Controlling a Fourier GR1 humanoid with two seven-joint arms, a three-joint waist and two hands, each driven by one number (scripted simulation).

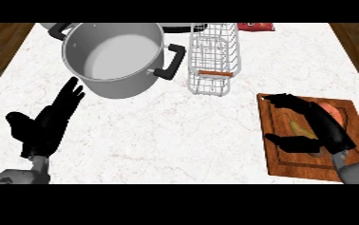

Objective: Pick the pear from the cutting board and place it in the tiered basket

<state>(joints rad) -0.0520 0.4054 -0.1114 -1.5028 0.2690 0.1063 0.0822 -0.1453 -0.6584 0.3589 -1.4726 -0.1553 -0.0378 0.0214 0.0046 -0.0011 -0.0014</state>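
Head view: right hand (pixel 319 129) sits over the brown wooden cutting board (pixel 280 164), fingers and thumb spread in a wide claw straddling the small yellow-green pear (pixel 299 126), which lies on the board under the palm. Not closed on it as far as I can see; contact is hidden by the hand. A round orange-red fruit (pixel 334 112) lies just beside the pear, on the board's far-right part, partly covered by the fingers, so the closing grip has little room on that side. Looks like the pre-grasp step, nothing lifted yet. Target is the white wire tiered basket (pixel 212 60), beyond the board's far-left corner, tall and open-topped. The large grey steel stockpot (pixel 116 58) with black handles stands tilted just left of the basket, one handle nearly touching its wire, so approach from the board side is the open lane. Bare marble counter (pixel 182 134) left of the board gives free room for the swing. Left hand (pixel 45 124) rests open, fingers up, well left of the board. A red packet (pixel 256 26) shows beyond the basket at the counter's far edge.
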